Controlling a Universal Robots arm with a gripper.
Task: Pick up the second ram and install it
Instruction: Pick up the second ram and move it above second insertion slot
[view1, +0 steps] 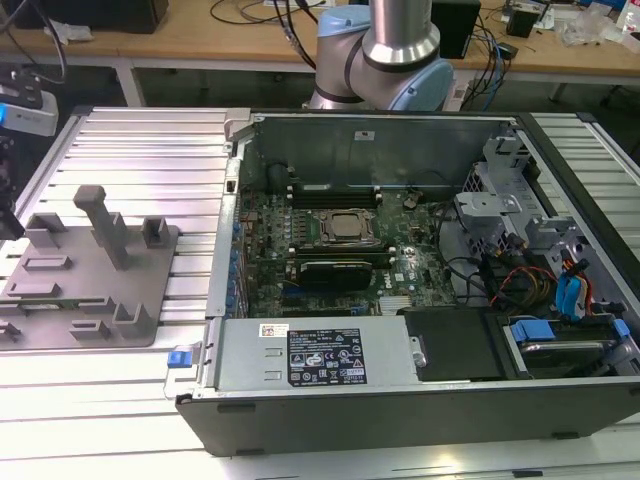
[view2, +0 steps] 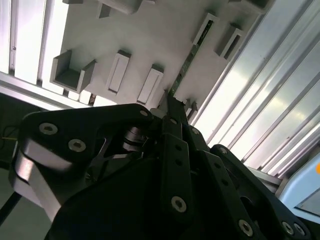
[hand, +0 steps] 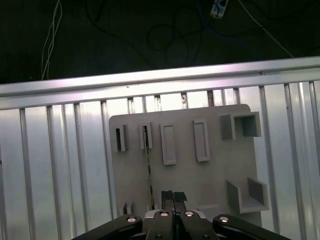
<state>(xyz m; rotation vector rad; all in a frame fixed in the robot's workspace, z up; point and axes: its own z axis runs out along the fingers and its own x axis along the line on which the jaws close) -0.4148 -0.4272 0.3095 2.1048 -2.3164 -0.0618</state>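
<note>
Gripper (hand: 173, 196), black fingers (hand: 167, 196) pressed together, hangs above the grey slotted fixture (hand: 210, 180) beside the thin edge-on second ram (hand: 149, 170).

An open dark grey metal computer case (view1: 400, 410) is lying on a ribbed silvery aluminium surface (view1: 140, 150), exposing a green motherboard (view1: 400, 290) with a square silver processor (view1: 346, 227). At the exterior view's left, a flat grey fixture plate (view1: 152, 278) with slots and upright posts is sitting just beside the case. A silver and pale blue robot arm (view1: 385, 50) is rising behind the case.
</note>
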